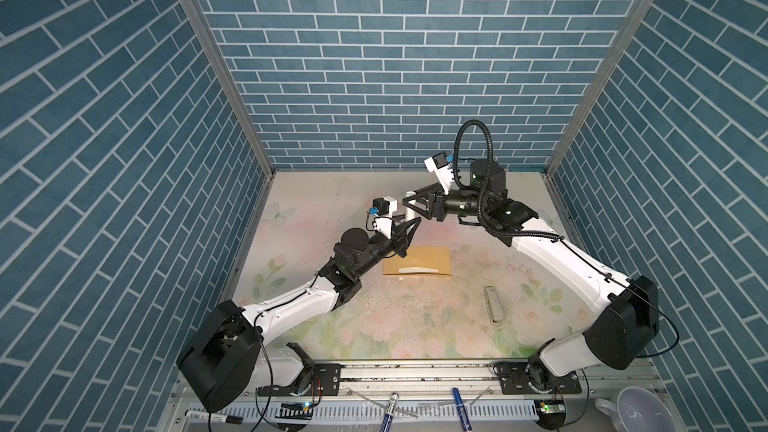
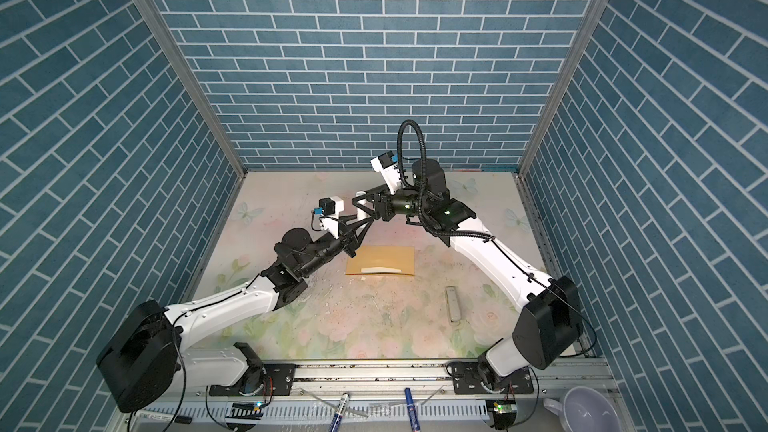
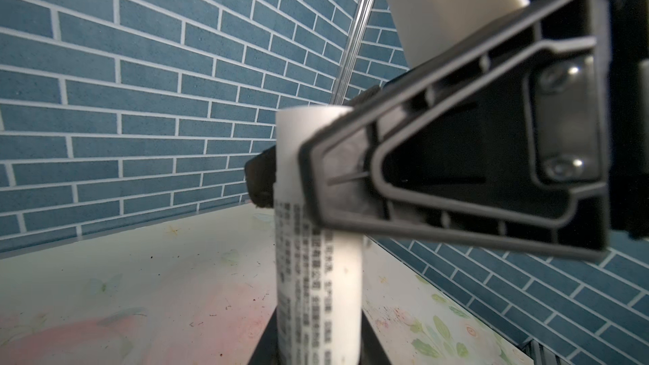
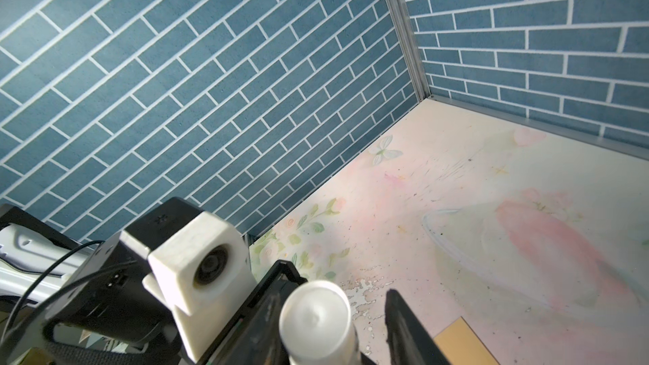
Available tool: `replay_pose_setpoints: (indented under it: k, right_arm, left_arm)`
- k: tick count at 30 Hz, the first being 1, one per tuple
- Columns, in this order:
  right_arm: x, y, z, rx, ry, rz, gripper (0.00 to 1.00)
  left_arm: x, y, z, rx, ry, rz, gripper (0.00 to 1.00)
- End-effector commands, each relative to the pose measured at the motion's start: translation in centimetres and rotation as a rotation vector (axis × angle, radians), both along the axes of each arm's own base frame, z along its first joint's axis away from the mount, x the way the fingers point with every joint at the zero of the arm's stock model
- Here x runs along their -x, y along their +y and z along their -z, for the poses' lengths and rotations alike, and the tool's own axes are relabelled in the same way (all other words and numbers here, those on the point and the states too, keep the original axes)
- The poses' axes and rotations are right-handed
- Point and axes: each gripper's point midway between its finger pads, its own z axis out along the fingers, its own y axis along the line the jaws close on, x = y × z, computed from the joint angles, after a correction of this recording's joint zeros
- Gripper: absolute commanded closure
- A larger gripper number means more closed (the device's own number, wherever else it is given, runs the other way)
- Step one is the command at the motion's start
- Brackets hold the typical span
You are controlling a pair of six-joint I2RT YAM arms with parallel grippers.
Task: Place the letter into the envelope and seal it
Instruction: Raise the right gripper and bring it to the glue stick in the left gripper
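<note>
While the left end effector point(image 1: 409, 229) is clamped on the lower body of a white glue stick point(image 3: 316, 275), the right end effector point(image 4: 333, 310) straddles its capped top, jaws narrow with a gap showing on one side. Below both and apart from them, the envelope point(image 1: 417, 261) lies flat on the counter point(image 1: 415, 326), with a pale strip along its nearer edge.

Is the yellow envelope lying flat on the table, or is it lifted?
Flat: in both top views the envelope lies on the table, its visible edges down; nothing grips it.
</note>
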Motion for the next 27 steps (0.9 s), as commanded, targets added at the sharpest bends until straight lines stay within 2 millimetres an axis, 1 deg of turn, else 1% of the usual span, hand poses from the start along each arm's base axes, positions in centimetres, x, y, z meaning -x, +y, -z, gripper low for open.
replay_pose_setpoints:
  k: [1, 3, 4, 7, 11, 13, 14, 16, 18, 20, 23, 27]
  right_arm:
    - [0.3, 0.3, -2.5, -0.017, -0.073, -0.018, 0.66]
    - [0.3, 0.4, -2.3, -0.009, -0.074, -0.015, 0.76]
    - [0.2, 0.3, -2.2, -0.006, -0.079, -0.014, 0.78]
    - [0.2, 0.1, -1.8, 0.024, -0.095, -0.007, 0.84]
    - [0.1, -0.8, -1.2, 0.110, -0.148, 0.019, 0.89]
    - [0.0, -1.6, -1.0, 0.169, -0.188, 0.036, 0.91]
    - [0.0, -1.9, -0.9, 0.191, -0.203, 0.038, 0.91]
    - [0.2, -2.5, -1.0, 0.227, -0.239, 0.032, 0.94]
    - [0.5, -2.9, -1.1, 0.244, -0.256, 0.014, 0.96]
    - [1.2, -3.1, -1.3, 0.246, -0.268, -0.029, 0.97]
    - [2.5, -3.0, -1.6, 0.241, -0.287, -0.099, 0.97]
    - [3.8, -2.8, -2.1, 0.223, -0.286, -0.177, 0.98]
  left_arm:
    - [0.1, -0.4, -1.9, 0.029, -0.041, 0.018, 1.00]
    - [0.2, -0.4, -1.8, 0.023, -0.039, 0.019, 1.00]
    - [0.1, -0.4, -1.8, 0.020, -0.041, 0.018, 0.99]
    - [0.1, -0.4, -1.6, 0.007, -0.041, 0.017, 0.86]
    - [0.4, -0.3, -1.0, -0.051, -0.036, 0.022, 0.56]
    - [0.8, 0.0, -0.6, -0.086, -0.024, 0.039, 0.38]
    - [0.9, 0.1, -1.7, -0.081, -0.039, 0.055, 0.33]
    - [1.3, 0.5, -1.8, -0.091, -0.025, 0.103, 0.25]
    - [2.1, 0.8, -2.0, -0.096, -0.020, 0.168, 0.19]
    - [2.9, 1.0, -2.3, -0.093, -0.022, 0.230, 0.16]
    - [4.0, 1.0, -2.7, -0.077, -0.021, 0.317, 0.15]
    - [4.4, 0.9, -3.1, -0.043, -0.002, 0.385, 0.15]
